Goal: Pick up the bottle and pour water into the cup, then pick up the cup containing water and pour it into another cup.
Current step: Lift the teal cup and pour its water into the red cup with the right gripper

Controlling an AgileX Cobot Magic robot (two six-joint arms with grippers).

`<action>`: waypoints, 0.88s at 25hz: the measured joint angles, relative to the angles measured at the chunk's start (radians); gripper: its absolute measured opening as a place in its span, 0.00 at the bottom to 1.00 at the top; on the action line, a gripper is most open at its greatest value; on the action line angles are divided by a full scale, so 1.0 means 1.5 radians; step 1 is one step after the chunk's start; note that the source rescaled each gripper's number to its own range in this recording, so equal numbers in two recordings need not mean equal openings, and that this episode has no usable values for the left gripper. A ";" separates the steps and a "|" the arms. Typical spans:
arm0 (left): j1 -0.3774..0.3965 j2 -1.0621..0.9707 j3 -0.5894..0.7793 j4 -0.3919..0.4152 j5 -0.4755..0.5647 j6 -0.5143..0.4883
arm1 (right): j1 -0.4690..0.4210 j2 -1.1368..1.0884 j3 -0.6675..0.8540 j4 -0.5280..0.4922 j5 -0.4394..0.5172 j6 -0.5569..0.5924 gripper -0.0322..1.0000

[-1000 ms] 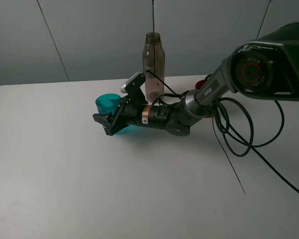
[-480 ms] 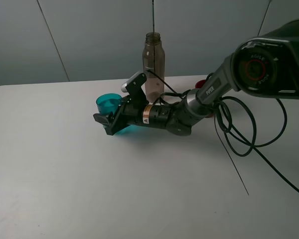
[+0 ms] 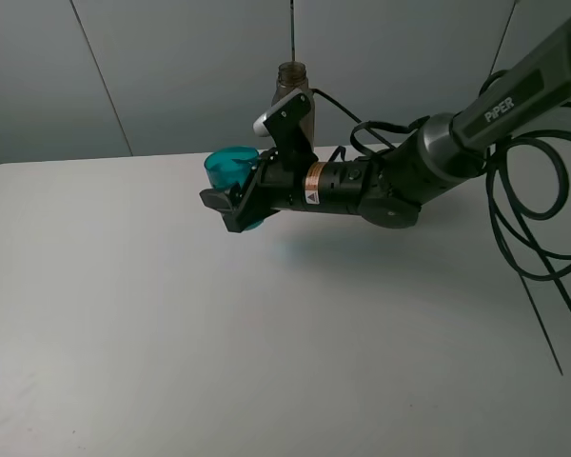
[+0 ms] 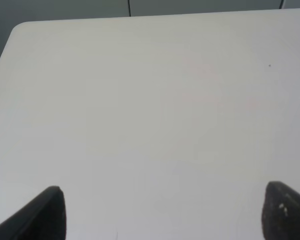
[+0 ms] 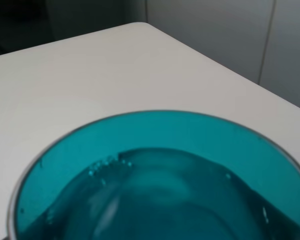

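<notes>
The translucent teal cup [image 3: 231, 168] is held off the table [image 3: 171, 324] in my right gripper [image 3: 236, 197], which is closed around its outside. The right arm reaches across from the right. In the right wrist view the cup [image 5: 190, 142] fills the frame, and water shows inside it. The smoky bottle [image 3: 291, 74] stands behind the arm; only its neck shows above the wrist. The red-brown cup is hidden. My left gripper [image 4: 167, 212] is open over bare table, with its fingertips [image 4: 52, 212] at the frame's corners. It is out of the exterior high view.
Black cables [image 3: 538, 224] loop from the right arm over the right side of the table. A grey panelled wall [image 3: 171, 67] stands behind the table's far edge.
My right gripper has lifted the teal cup off the table and carried it up and a little to the right. The arm now covers the bottle's body and the red-brown cup.
</notes>
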 joint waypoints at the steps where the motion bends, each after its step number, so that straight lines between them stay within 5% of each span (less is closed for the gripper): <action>1: 0.000 0.000 0.000 0.000 0.000 0.000 | -0.008 -0.018 0.014 0.000 0.007 0.000 0.06; 8: 0.000 0.000 0.000 0.000 0.000 0.000 | -0.083 -0.136 0.112 0.000 0.058 0.000 0.06; 22: 0.000 0.000 0.000 0.000 0.000 0.000 | -0.196 -0.254 0.142 0.004 0.169 0.002 0.06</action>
